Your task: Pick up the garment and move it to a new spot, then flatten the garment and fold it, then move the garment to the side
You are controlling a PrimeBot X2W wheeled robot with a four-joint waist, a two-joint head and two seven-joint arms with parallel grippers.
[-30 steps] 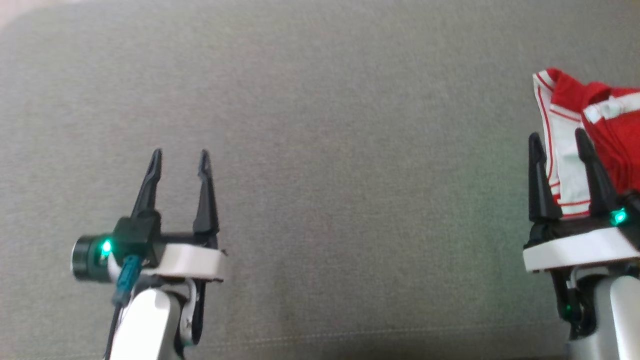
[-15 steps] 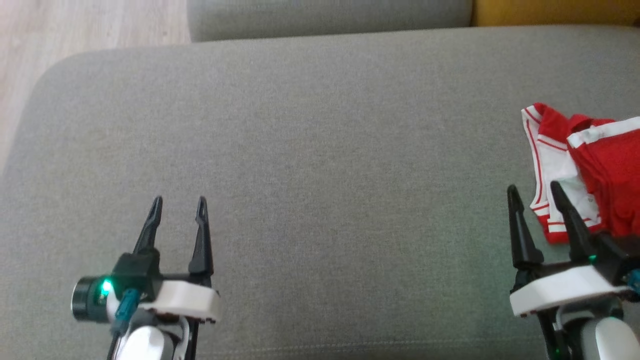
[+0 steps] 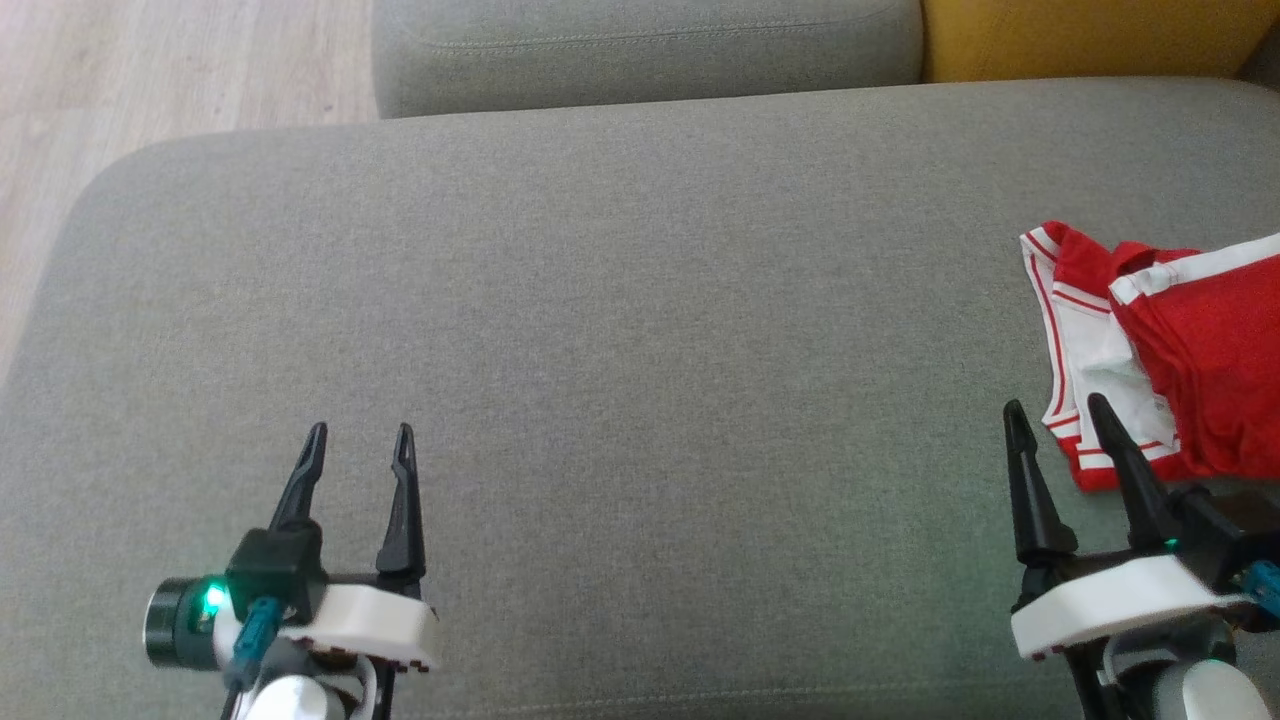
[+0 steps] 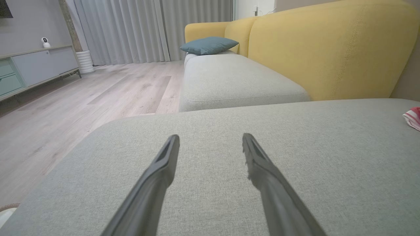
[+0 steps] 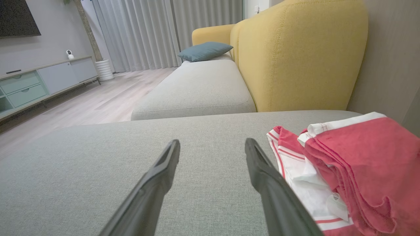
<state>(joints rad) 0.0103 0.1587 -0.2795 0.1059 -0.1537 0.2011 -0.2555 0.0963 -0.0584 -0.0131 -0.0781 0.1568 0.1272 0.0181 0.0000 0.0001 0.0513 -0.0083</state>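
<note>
A folded red and white garment (image 3: 1180, 340) lies at the right edge of the grey sofa cushion (image 3: 620, 330), partly cut off by the frame. In the right wrist view the garment (image 5: 354, 164) sits just right of my fingers. My right gripper (image 3: 1058, 418) stands open just left of and nearer than the garment, holding nothing. My left gripper (image 3: 360, 440) is open over bare cushion at the lower left, far from the garment. A small corner of the garment (image 4: 412, 117) shows at the far right of the left wrist view.
A second grey seat cushion (image 3: 640, 50) lies beyond, with a yellow sofa back (image 3: 1090, 38) at the top right and a teal pillow (image 5: 205, 50) further along. Wooden floor (image 3: 150, 70) drops off past the cushion's rounded left corner.
The head camera has tilted up and back, bringing the far cushion, yellow back and floor into view. Both grippers stay open; the right one now sits below the garment instead of in front of it.
</note>
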